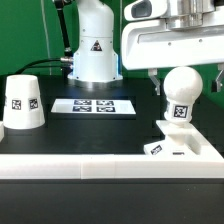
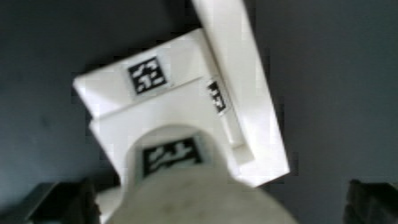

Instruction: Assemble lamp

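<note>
Black bench (image 1: 60, 135), long white rail (image 1: 90, 165) on it. Tapered matte white plastic shade (image 1: 22, 103) stands at exterior view's left. Low angular white base (image 1: 190, 142) at right by rail, ball-shaped white bulb (image 1: 180, 92) on top. Fingers (image 1: 155, 84) spread wide, flanking bulb, apparently gripping nothing.

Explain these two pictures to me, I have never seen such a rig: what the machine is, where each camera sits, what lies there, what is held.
It is a robot arm with a two-finger gripper. One camera stands off the arm, the other rides on its wrist. On the black table: a cup-like shade, a marker board, a long white rail, and the base with the ball-shaped bulb on it. The gripper is open, fingers either side of the bulb; nothing is held.
</note>
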### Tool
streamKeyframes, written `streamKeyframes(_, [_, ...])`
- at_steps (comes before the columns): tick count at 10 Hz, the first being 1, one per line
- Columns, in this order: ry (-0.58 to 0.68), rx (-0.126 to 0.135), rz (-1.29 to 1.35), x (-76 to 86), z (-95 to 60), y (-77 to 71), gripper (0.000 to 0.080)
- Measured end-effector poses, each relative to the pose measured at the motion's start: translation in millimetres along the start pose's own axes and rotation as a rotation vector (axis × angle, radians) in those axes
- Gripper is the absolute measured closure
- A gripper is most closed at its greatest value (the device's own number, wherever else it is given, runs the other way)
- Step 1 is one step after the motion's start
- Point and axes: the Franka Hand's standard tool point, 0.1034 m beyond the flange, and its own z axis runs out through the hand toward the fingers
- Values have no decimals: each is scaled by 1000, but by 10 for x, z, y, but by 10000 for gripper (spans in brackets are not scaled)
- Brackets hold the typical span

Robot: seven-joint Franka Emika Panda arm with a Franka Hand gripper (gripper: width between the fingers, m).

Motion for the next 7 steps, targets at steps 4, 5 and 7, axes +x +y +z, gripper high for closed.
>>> streamKeyframes(4, [5, -39, -479, 32, -25, -8, 101])
streamKeyframes(5, [3, -40, -560, 33, -23, 5, 101])
streamKeyframes(7, [1, -41, -657, 35, -22, 16, 101])
